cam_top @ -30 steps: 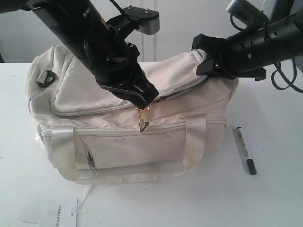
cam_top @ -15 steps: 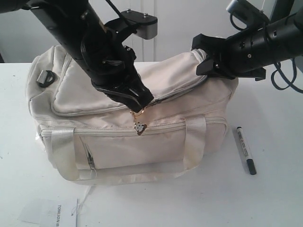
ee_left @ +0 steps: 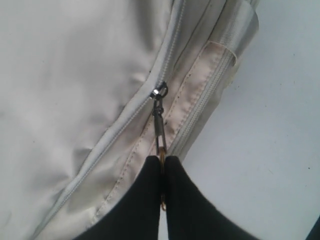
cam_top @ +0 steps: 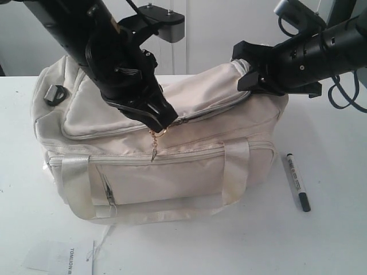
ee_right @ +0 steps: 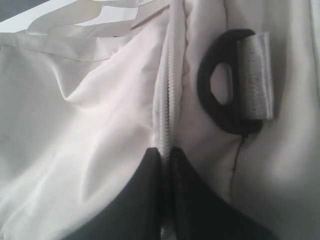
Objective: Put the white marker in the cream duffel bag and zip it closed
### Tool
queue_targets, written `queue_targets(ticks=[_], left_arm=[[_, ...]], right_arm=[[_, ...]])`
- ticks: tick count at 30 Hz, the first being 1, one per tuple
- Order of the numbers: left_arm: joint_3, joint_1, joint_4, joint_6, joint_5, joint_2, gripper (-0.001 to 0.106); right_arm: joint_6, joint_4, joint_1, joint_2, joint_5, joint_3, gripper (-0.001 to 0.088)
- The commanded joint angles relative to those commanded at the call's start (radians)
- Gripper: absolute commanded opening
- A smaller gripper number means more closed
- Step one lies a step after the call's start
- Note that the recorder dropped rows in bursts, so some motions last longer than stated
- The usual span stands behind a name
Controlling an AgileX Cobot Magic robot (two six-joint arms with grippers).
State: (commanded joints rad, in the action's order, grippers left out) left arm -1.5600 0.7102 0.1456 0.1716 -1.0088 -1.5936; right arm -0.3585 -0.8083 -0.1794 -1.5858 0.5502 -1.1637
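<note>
L fingers [ee_left: 142, 200] pinch duffel bag [cam_top: 172, 177] zip pull [ee_left: 160, 127]; marker [cam_top: 297, 180] outside.

Bright, even light washes the white surface [cam_top: 338, 246]; the cream duffel bag [cam_top: 172, 177] casts only a faint shadow. Wrist views are soft, the left tool [ee_left: 163, 160] and right tool [ee_right: 166, 150] blurred.

A white desk [cam_top: 338, 240] fills the lower part of the exterior view, its top smooth and matt. Behind it stands a pale wall [cam_top: 212, 34], split by a thin upright seam [cam_top: 187, 57]. A dark patch [cam_top: 2, 70] shows at the wall's left edge, too little of it to name. A paper slip [cam_top: 54, 256] with dark print lies flat at the lower left. The light is soft and even, and shadows on the desk are faint.
</note>
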Motion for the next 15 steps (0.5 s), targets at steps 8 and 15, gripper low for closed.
queue_targets(ticks=[8, 15], left_arm=[[0.0, 0.0, -0.025, 0.0, -0.023, 0.004, 0.0], [0.0, 0.0, -0.063, -0.018, -0.047, 0.011, 0.0]], right_arm=[[0.0, 0.0, 0.0, 0.0, 0.0, 0.0, 0.0], [0.0, 0.0, 0.0, 0.0, -0.002, 0.0, 0.0]])
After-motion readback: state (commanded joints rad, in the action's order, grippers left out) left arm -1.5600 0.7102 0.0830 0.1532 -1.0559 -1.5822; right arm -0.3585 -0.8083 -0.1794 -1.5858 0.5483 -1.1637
